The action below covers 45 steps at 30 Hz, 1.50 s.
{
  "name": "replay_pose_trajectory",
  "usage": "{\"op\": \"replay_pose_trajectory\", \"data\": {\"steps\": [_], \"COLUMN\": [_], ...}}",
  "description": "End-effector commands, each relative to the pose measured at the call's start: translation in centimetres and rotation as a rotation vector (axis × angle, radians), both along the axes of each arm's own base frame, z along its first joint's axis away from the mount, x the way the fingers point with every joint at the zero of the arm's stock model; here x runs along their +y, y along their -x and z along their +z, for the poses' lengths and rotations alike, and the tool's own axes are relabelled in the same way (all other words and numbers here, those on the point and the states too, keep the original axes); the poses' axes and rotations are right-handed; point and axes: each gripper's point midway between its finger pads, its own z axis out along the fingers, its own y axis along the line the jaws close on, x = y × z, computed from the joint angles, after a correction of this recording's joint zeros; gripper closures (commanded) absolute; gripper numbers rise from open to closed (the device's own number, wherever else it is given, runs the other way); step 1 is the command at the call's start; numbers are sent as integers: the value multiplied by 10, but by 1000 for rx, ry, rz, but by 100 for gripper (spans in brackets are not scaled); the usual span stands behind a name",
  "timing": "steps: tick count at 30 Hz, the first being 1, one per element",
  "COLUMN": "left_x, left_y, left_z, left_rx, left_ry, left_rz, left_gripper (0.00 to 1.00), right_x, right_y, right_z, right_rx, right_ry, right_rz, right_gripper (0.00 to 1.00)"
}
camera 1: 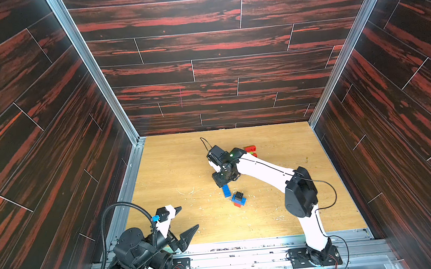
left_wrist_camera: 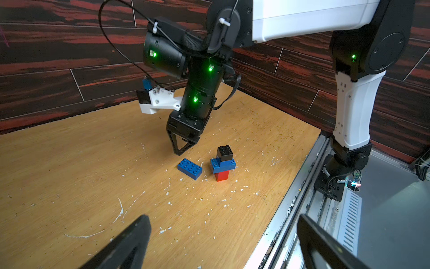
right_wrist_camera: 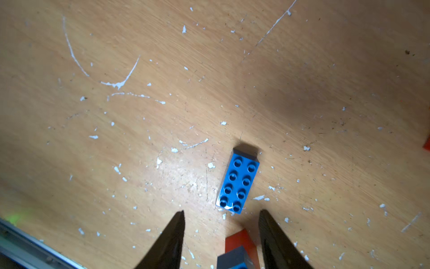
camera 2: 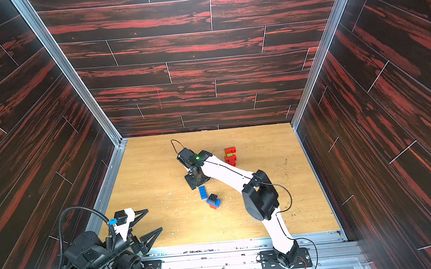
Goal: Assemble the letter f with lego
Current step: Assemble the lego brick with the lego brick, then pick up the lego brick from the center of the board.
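Observation:
A loose blue oblong lego brick (camera 1: 226,190) (camera 2: 202,192) (left_wrist_camera: 190,168) (right_wrist_camera: 238,184) lies flat, studs up, mid-table. Beside it stands a small stack (camera 1: 238,199) (camera 2: 213,201) (left_wrist_camera: 223,163): a red brick at the bottom, a blue one across it, a black one on top. My right gripper (camera 1: 220,181) (camera 2: 193,183) (right_wrist_camera: 222,212) hangs open just above the far end of the blue brick, holding nothing. At the back, red bricks with a lime green one between them (camera 2: 230,155) (camera 1: 250,149) are partly hidden by the right arm. My left gripper (camera 1: 189,217) (camera 2: 154,219) (left_wrist_camera: 223,217) is open and empty at the front left.
The wooden table (camera 1: 172,170) is scratched and flecked with white chips. Dark red panelled walls close it in on three sides. A metal rail (camera 1: 244,245) runs along the front edge, with both arm bases on it.

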Motion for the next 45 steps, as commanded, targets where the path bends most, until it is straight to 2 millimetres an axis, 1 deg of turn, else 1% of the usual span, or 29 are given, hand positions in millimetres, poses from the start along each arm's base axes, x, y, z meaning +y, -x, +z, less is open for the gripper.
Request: {"op": "replay_pose_trajectory", "data": {"steps": [1,7,14,22,34,42,45], "left_x": [-1,-1,-1,-2,-2,-2,-2], "left_y": [3,3,5,5,6,6,6], "left_z": [-1,-1,-1,-1,0,-1,-1], "left_rx": [-11,-12,-13,-11,-14,-14,-12], "left_ry": [-10,-9,-8,-8,-7,-7,-8], "left_rz": [-16,-20,-24,-27,-32,-32,-33], "left_gripper": [0,0,0,0,0,0,0], "right_x": [-5,-2,-6,-13,-16,-17,-16], "right_y": [5,8,11,11,3,-4,-5], "right_z": [-17,-40,-54,-70,-80,-82,-82], "right_rx": [52,101,120,149,155,155,154], "right_ry": [56,63,92,80,78,93,98], "right_rz": [-60,-91,-101,-130,-148,-138,-130], "right_gripper": [46,46,44,44,44,44,46]}}
